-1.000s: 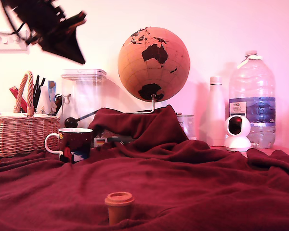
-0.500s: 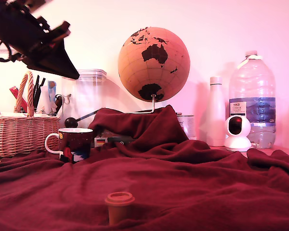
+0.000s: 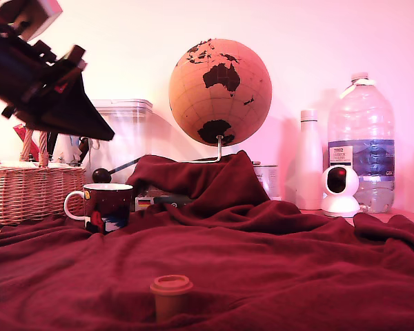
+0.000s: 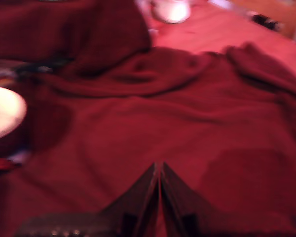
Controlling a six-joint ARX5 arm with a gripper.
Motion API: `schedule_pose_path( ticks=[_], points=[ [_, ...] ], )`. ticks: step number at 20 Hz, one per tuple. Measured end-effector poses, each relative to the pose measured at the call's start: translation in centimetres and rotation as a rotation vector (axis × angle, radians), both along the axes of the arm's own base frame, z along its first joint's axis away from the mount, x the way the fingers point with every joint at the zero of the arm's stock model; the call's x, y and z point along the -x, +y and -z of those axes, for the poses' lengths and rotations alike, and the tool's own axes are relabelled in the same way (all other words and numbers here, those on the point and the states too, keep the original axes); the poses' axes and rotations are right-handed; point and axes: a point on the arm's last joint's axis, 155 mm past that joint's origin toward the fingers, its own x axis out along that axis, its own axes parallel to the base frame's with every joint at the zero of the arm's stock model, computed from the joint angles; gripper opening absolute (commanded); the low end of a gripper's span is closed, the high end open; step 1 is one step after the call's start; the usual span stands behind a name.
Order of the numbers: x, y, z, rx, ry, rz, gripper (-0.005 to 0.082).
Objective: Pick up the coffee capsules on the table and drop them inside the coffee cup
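End effector (image 4: 158, 173) closed, empty, up high over mug (image 3: 107, 205), exterior view's left. Orange capsule (image 3: 170, 295) upright near front.

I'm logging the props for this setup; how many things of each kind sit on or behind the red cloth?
Coffee capsule: 1
Mug: 1
Globe: 1
Bottles, white and clear: 2
Wicker basket: 1
Clear canister: 1
Small white camera: 1
Total: 8

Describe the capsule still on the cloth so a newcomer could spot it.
Start at the globe and drop down the dark red cloth to the exterior view's bottom edge. The orange-brown capsule stands there alone: a small tapered pod with a wider flat rim, far smaller than the mug.
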Motion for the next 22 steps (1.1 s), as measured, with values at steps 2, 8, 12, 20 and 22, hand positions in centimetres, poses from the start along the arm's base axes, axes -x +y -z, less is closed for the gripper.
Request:
schedule_pose_path(
  ticks=[2,8,12,20,22],
  points=[
    [1.8,-0.6,0.5,0.020,-0.004,0.027,-0.0020],
    [6.3,-1.0,2.8,0.053,0.026,0.074,-0.0020],
    [8.4,-1.6,2.1,0.098,0.008,0.109,-0.0020],
    [12.4,-2.6,4.5,0.090,0.049,0.172,-0.0020],
    [13.1,-3.0,4.4,0.091,0.045,0.191,-0.0020]
  ],
)
